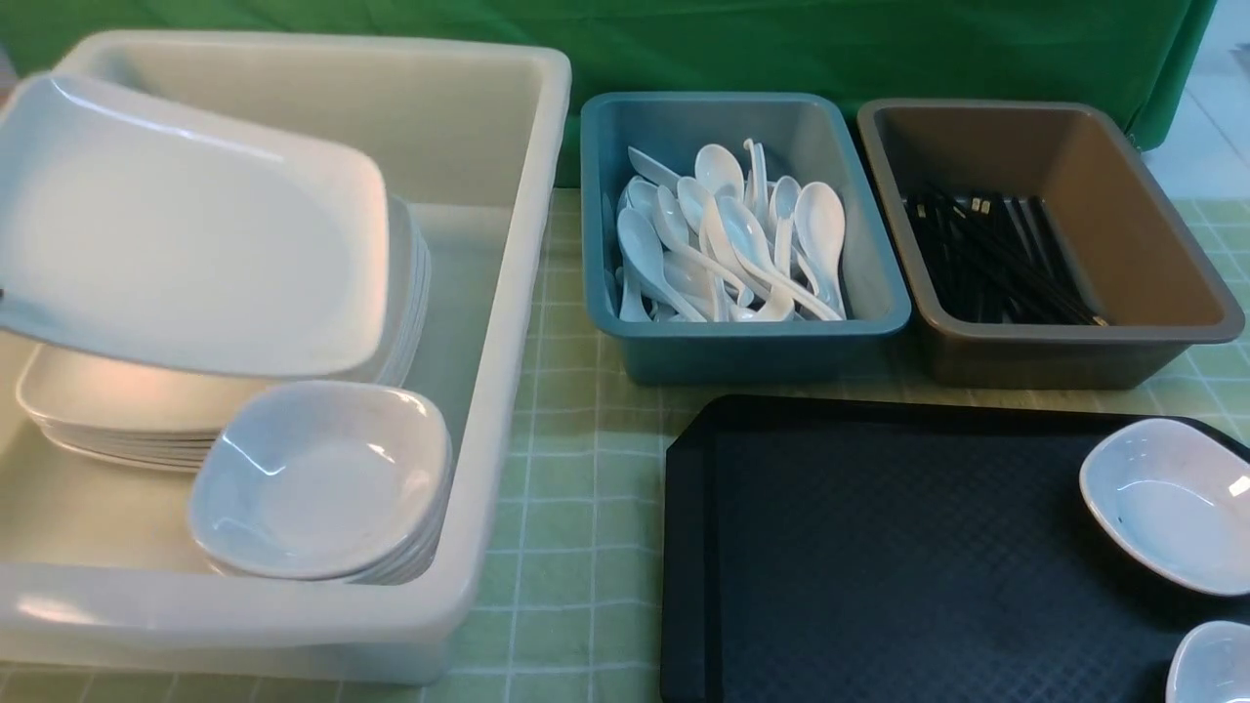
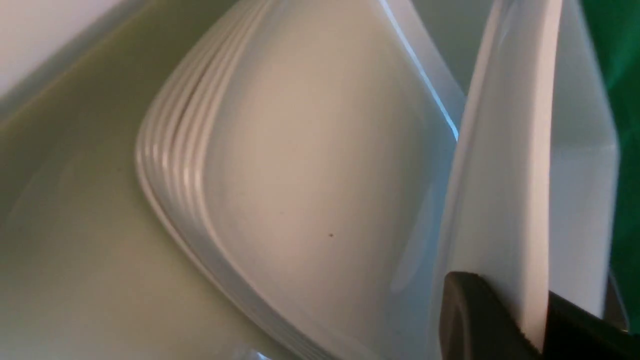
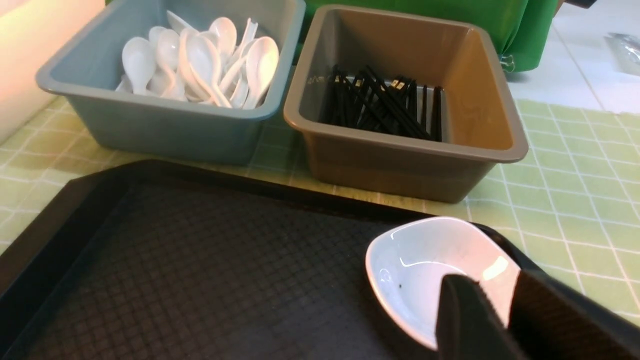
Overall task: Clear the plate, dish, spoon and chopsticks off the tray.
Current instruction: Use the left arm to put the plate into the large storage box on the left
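The large white plate [image 1: 195, 225] hangs tilted over a stack of plates [image 1: 117, 410] inside the big white bin [image 1: 508, 293]. In the left wrist view my left gripper [image 2: 537, 327] is shut on the rim of this plate [image 2: 505, 150]; the front view does not show the gripper. A small deep white dish [image 1: 1172, 503] rests at the right end of the black tray [image 1: 879, 547]. My right gripper [image 3: 510, 310] is part open above the tray, not holding the dish [image 3: 425, 265]. Spoons [image 1: 723, 234] and chopsticks [image 1: 996, 259] lie in bins behind the tray.
A stack of small dishes [image 1: 322, 478] sits at the front of the white bin. The blue bin [image 1: 742, 347] and the brown bin [image 1: 1035, 356] stand side by side behind the tray. Another white rounded piece [image 1: 1211, 664] shows at the tray's bottom right corner, cut off.
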`<move>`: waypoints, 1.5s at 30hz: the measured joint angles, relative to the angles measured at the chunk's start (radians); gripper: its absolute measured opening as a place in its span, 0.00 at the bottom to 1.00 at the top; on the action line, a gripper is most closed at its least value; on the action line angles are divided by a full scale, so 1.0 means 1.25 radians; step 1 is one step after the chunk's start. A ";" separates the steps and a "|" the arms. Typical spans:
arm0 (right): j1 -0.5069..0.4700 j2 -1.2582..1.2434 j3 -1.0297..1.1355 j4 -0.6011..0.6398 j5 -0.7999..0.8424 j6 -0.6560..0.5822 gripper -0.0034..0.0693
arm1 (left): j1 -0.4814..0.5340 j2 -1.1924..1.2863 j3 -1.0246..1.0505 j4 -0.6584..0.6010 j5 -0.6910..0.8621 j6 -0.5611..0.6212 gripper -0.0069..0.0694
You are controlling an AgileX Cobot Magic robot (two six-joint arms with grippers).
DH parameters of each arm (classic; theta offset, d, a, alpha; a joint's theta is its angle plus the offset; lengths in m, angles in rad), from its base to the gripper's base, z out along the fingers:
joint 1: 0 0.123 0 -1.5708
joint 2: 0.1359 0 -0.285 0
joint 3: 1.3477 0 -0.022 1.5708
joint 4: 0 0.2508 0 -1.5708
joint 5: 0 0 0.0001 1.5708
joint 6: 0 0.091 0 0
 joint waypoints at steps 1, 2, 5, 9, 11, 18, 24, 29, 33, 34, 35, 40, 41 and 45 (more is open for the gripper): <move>0.000 0.000 0.000 0.000 0.000 0.000 0.24 | 0.000 0.015 0.000 -0.003 -0.003 0.020 0.12; 0.000 0.000 0.000 0.000 0.000 0.000 0.25 | 0.000 0.025 0.000 -0.003 -0.004 0.037 0.12; 0.000 0.000 0.000 0.000 0.000 0.000 0.25 | 0.000 0.051 0.000 -0.016 -0.006 0.074 0.12; 0.000 0.000 0.000 0.000 0.000 0.000 0.26 | 0.000 0.084 0.000 -0.034 -0.007 0.136 0.12; 0.000 0.000 0.000 0.000 0.000 0.000 0.26 | 0.000 0.093 0.000 -0.034 -0.007 0.156 0.12; 0.000 0.000 0.000 0.000 0.000 0.000 0.27 | 0.000 0.102 -0.001 -0.001 -0.027 0.187 0.12; 0.000 0.000 0.000 0.000 -0.001 0.000 0.27 | 0.000 0.103 -0.001 0.027 -0.057 0.187 0.13; 0.000 0.000 0.000 0.000 -0.001 0.000 0.28 | -0.001 0.103 -0.001 0.051 -0.061 0.197 0.23; 0.000 0.000 0.000 0.000 -0.001 0.000 0.29 | -0.019 0.103 -0.001 0.085 -0.074 0.209 0.39; 0.000 0.000 0.000 0.001 -0.001 0.000 0.29 | -0.025 0.103 -0.001 0.093 -0.079 0.209 0.42; 0.000 0.000 0.000 0.001 -0.001 0.000 0.29 | -0.031 0.103 -0.001 0.109 -0.085 0.210 0.46; 0.000 0.000 0.000 0.001 -0.001 0.000 0.29 | -0.041 0.103 -0.030 0.200 -0.067 0.155 0.64; 0.000 0.000 0.000 0.001 -0.001 0.000 0.29 | -0.042 0.103 -0.044 0.228 -0.054 0.124 0.67; 0.000 0.000 0.000 0.001 0.000 0.000 0.29 | -0.044 0.103 -0.123 0.326 0.011 0.017 0.75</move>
